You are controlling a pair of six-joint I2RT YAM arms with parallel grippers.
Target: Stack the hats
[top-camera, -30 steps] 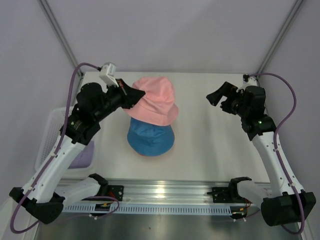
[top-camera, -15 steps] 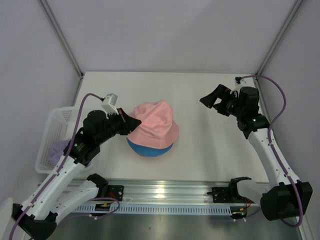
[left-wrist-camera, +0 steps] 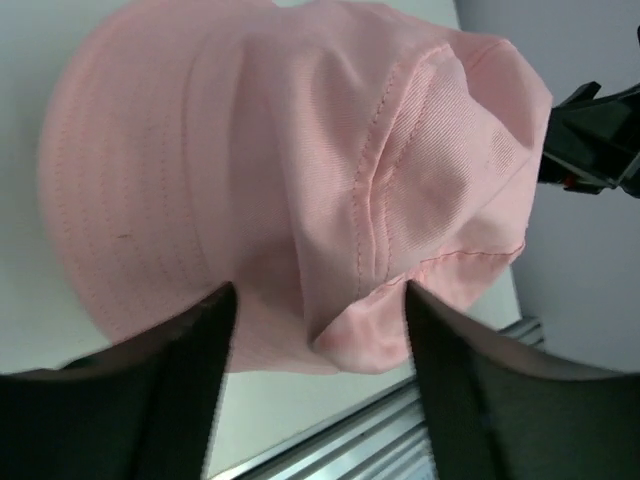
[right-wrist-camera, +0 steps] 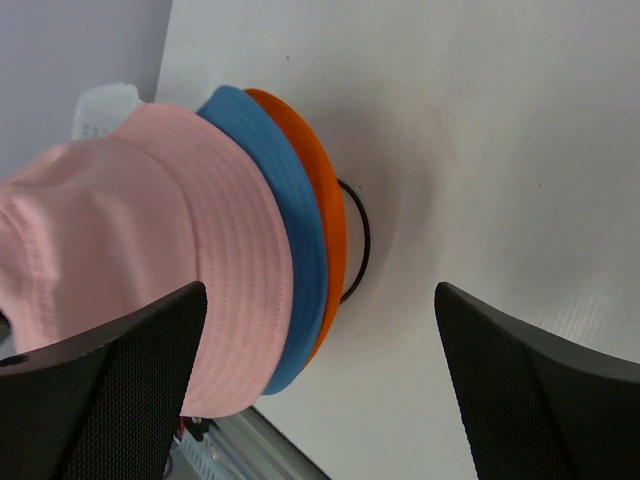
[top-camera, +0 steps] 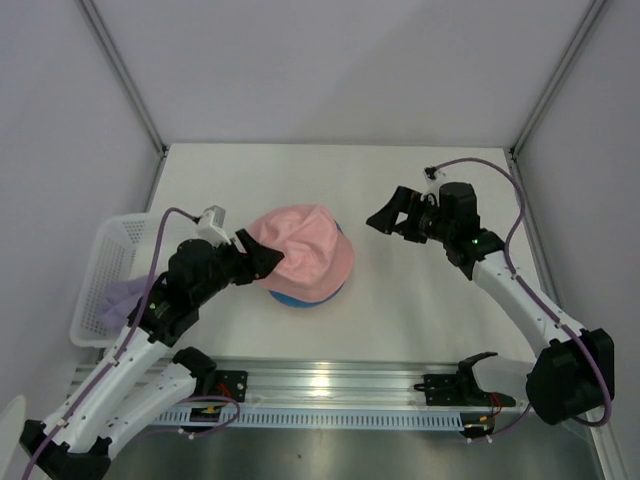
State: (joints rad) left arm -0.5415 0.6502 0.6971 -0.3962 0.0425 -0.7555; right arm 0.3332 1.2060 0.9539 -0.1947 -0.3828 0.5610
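Note:
The pink hat [top-camera: 305,252] sits crumpled on top of the blue hat [top-camera: 300,299], whose rim peeks out below. In the right wrist view the pink hat [right-wrist-camera: 150,250], blue hat [right-wrist-camera: 290,230] and orange hat [right-wrist-camera: 322,190] are nested over a black wire frame [right-wrist-camera: 357,250]. My left gripper [top-camera: 266,262] is at the pink hat's left edge. Its jaws stand open around a fold of the pink crown [left-wrist-camera: 370,335] without pinching it. My right gripper [top-camera: 386,214] hovers open to the right of the stack, holding nothing. A lavender hat [top-camera: 122,299] lies in the basket.
A white mesh basket [top-camera: 103,262] stands at the table's left edge beside the left arm. The metal rail [top-camera: 320,385] runs along the near edge. Frame posts rise at the back corners.
The left gripper carried the pink hat down and forward onto the blue hat, then opened its jaws. The right arm swung left toward the stack, still open.

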